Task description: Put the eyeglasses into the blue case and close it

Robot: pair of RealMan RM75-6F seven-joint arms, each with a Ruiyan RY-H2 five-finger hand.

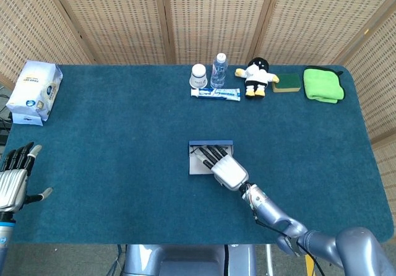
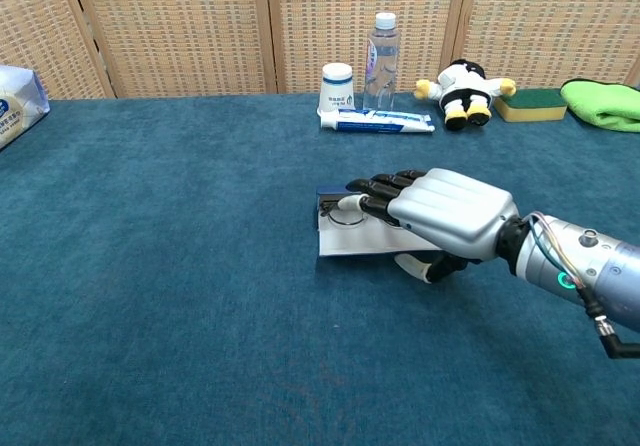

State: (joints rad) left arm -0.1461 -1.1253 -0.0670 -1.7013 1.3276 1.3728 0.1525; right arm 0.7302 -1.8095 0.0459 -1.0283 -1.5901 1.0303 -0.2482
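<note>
Blue case (image 2: 333,228): open on the cloth, glasses (image 2: 349,216) inside.
Right hand (image 2: 440,216): flat over it, fingers extended, gripping nothing.
Left hand (image 1: 13,180): spread, idle.
Tip: fold the flap evenly.

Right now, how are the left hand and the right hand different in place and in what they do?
The right hand lies over the open blue case mid-table, fingers reaching into it; the left hand is at the table's near left edge, touching nothing. The right hand's fingers point at the case; the left hand's are spread. Both are silver with dark fingers.
</note>
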